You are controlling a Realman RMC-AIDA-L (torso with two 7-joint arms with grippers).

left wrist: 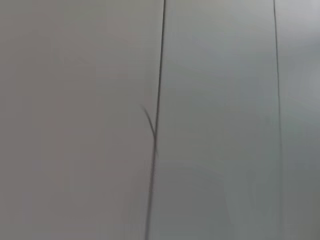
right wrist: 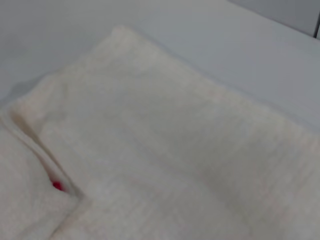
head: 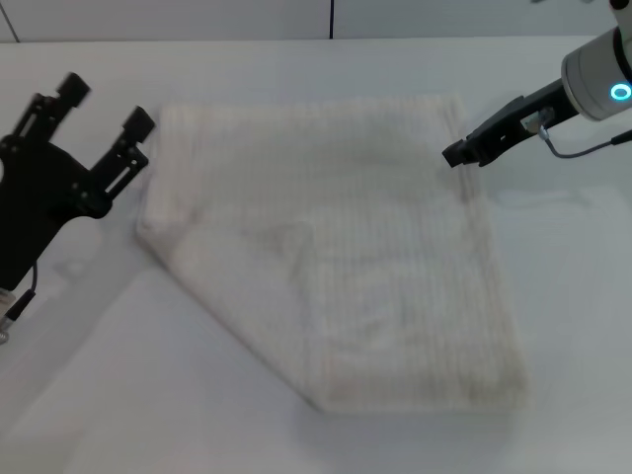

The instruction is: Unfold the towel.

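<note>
The cream towel [head: 346, 257] lies flat on the white table, with faint ribbed stripes. Its near-left corner is cut off by a diagonal folded edge running from the left side to the near edge. My left gripper [head: 107, 107] is open and empty, held just left of the towel's far-left corner. My right gripper [head: 456, 153] is at the towel's far-right edge, close above the cloth. The right wrist view shows the towel [right wrist: 165, 150] close up, with a layered fold and a small red spot [right wrist: 57, 185] in the crease. The left wrist view shows no towel.
The white table [head: 148, 395] extends around the towel on all sides. A grey wall with vertical panel seams [left wrist: 157, 100] fills the left wrist view. A dark seam [head: 331, 18] marks the wall behind the table.
</note>
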